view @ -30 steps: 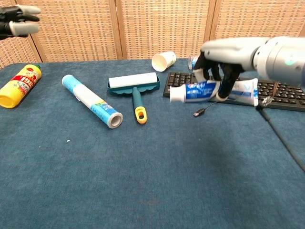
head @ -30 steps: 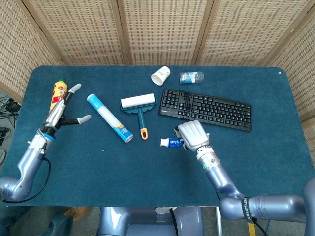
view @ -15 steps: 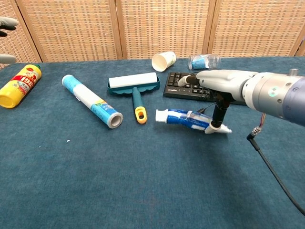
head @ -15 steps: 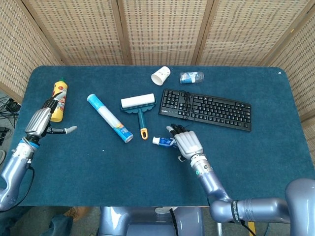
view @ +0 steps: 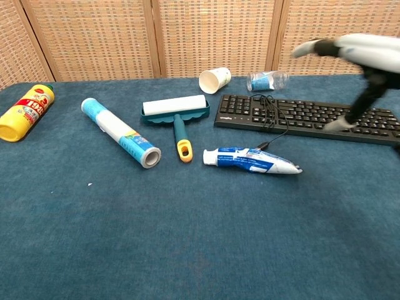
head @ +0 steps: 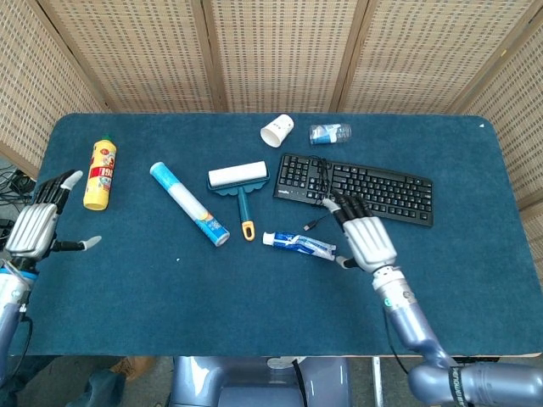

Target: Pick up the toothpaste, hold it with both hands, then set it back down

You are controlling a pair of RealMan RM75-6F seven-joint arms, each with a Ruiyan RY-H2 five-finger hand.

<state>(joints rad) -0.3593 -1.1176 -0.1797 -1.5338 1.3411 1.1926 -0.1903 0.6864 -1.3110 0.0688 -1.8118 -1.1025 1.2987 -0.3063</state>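
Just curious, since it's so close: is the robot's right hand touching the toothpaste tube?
Apart. In the chest view the toothpaste lies alone on the cloth, while the right hand is raised over the keyboard, fingers spread.

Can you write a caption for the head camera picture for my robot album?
Toothpaste lies on the blue table, right hand open beside it, left hand open far away.
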